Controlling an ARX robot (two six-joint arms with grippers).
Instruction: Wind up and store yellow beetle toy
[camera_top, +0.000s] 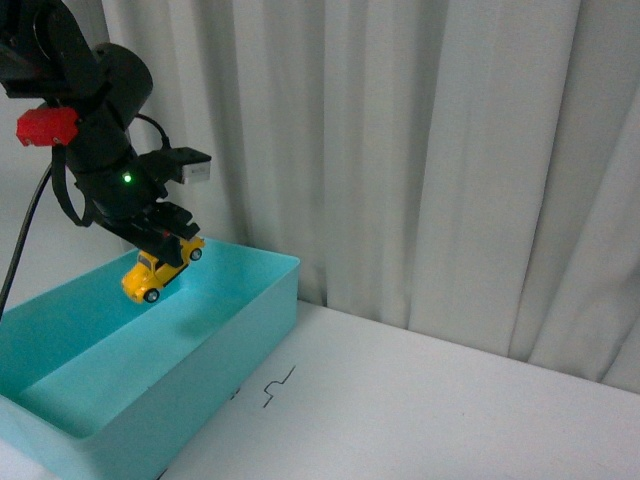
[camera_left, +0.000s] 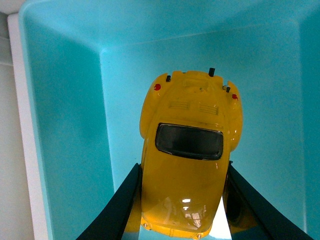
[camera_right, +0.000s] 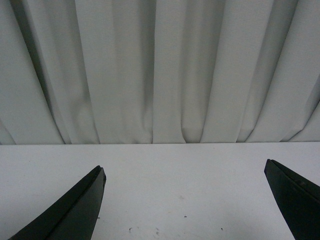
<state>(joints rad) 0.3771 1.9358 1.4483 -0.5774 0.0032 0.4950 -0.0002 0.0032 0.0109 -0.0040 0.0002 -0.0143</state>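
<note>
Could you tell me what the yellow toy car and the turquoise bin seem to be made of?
The small glossy yellow beetle toy car: painted metal or hard plastic, unclear which; sharp highlights on its roof. The open turquoise rectangular bin: likely moulded plastic; thin even walls, soft sheen.

One yellow beetle toy (camera_top: 160, 270), one teal bin (camera_top: 252, 318), two end effectors (camera_left: 182, 170) (camera_right: 184, 167)

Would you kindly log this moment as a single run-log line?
left gripper: shut on yellow beetle toy, held over teal bin | right gripper: open, empty, above white table
</note>
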